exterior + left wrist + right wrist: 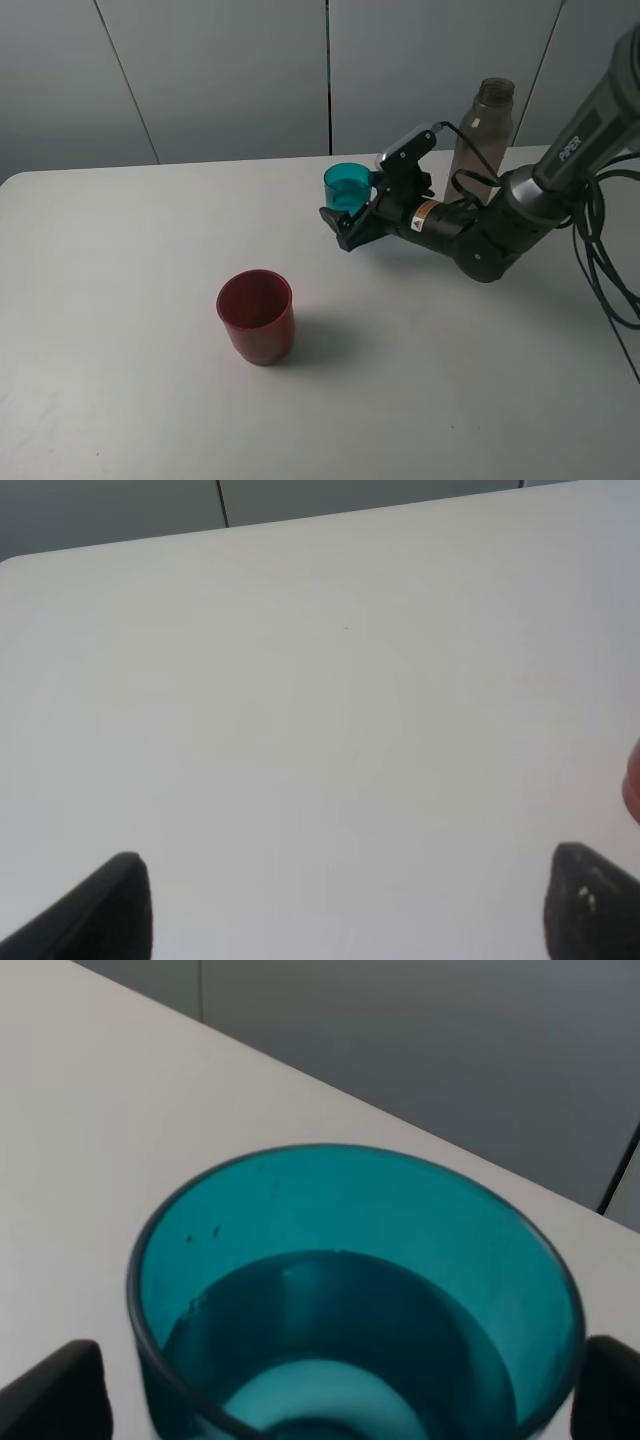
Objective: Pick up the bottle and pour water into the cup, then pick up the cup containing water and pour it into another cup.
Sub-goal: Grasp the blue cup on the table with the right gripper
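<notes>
The cup [348, 186] stands on the tabletop [120, 300] with water [330, 1320] in it, between the right tool's [358, 205] fingers. The bottle [482, 135] stands right of the cup, slightly behind. The other cup [256, 315] stands left of the cup, well before it.

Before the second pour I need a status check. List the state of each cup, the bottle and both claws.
teal cup: upright, water inside, between the right claw's fingers.
red cup: upright, looks empty, standing free.
bottle: upright, standing free.
right claw: open wide, one finger on each side of the teal cup.
left claw: open, nothing between its fingers.
</notes>
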Controlling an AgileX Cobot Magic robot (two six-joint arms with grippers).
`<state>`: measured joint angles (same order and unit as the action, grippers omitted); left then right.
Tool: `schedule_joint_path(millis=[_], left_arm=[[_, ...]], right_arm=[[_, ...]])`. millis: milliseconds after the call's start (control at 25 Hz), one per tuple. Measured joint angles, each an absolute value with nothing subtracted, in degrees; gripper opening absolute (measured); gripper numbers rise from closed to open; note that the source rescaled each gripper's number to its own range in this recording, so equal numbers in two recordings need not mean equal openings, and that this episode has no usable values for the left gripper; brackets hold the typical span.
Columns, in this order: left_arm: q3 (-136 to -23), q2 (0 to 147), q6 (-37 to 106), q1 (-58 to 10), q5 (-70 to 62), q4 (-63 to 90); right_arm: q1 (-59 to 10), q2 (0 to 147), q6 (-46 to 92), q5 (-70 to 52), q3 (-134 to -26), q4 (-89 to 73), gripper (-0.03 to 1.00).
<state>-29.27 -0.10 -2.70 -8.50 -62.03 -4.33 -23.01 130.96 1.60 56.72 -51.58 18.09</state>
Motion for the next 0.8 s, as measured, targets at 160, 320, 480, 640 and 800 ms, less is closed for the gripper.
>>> schedule_joint_path(millis=[160, 320, 480, 640, 800], left_arm=[[-29.3, -0.1, -2.7, -8.5, -62.0, -4.3], [-29.3, -0.1, -2.7, -8.5, -62.0, -4.3], [-29.3, -0.1, -2.7, -8.5, -62.0, -4.3], [-29.3, -0.1, -2.7, -8.5, -62.0, -4.3], [-29.3, -0.1, -2.7, -8.5, -62.0, -4.3]], right_arm=[[-22.9, 133.1, 1.1, 56.6, -53.2, 18.7, 1.0], [-22.9, 135.0, 0.0, 56.6, -55.0, 18.8, 1.0], [-22.9, 136.1, -1.0, 56.6, -56.9, 19.0, 1.0], [-23.3, 136.2, -1.7, 56.5, -58.2, 18.9, 1.0], [-24.4, 137.2, -1.9, 55.8, -59.2, 18.9, 1.0]])
